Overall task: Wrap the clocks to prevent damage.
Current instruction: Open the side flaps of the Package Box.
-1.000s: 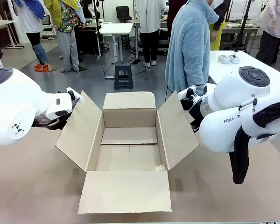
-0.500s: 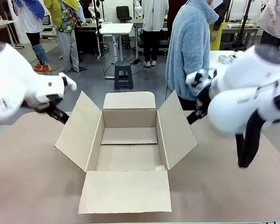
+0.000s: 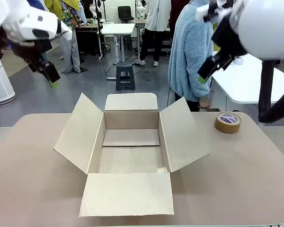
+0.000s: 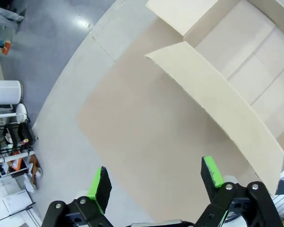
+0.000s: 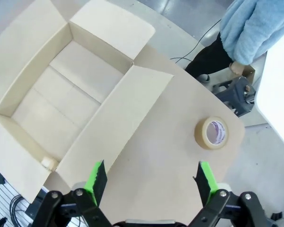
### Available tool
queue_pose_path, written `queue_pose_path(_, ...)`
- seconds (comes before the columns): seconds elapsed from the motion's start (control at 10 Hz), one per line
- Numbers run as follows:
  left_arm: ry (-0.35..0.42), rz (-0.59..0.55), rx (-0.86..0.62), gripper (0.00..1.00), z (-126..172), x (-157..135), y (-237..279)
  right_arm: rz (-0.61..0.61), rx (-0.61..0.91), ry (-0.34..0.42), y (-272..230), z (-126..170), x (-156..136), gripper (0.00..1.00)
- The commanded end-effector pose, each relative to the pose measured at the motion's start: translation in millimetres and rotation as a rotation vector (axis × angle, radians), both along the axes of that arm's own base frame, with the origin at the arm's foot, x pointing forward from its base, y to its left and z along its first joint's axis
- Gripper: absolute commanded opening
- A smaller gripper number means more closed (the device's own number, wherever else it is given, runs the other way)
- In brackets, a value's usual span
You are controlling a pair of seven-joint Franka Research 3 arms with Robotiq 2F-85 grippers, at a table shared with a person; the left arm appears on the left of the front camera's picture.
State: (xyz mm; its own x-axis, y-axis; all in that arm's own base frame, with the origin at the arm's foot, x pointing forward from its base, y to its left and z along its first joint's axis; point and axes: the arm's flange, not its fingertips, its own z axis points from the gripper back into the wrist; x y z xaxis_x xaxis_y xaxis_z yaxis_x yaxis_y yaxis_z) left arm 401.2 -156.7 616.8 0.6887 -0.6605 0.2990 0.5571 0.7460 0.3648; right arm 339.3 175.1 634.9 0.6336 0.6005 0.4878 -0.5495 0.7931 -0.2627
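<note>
No clocks are in view. An open cardboard box stands mid-table with all flaps spread out; it appears too in the left wrist view and the right wrist view. My left gripper hangs open high above the table's far left corner, with nothing between its fingers. High at the far right, my right gripper is also open and empty, looking down on the box's right flap.
A roll of brown tape lies on the table right of the box. A small pale object sits in the box's near right corner. A person in a light blue fleece stands at the far edge. A white table stands at the back right.
Both arms have risen from beside the box's side flaps to high above the table. The tape roll, hidden behind the right arm before, now shows. The box has not moved.
</note>
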Motion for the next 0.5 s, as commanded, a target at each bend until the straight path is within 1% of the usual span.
queue_pose_path(0.0, 0.006, 0.011, -0.009, 1.0, -17.4, 5.2, 9.8, 0.0, 0.032, 0.004, -12.0, -23.1, 10.7, 1.0)
queue_pose_path(0.4, 0.006, 0.011, -0.009, 1.0, -17.4, 5.2, 9.8, 0.0, 0.032, 0.004, -12.0, -23.1, 10.7, 1.0)
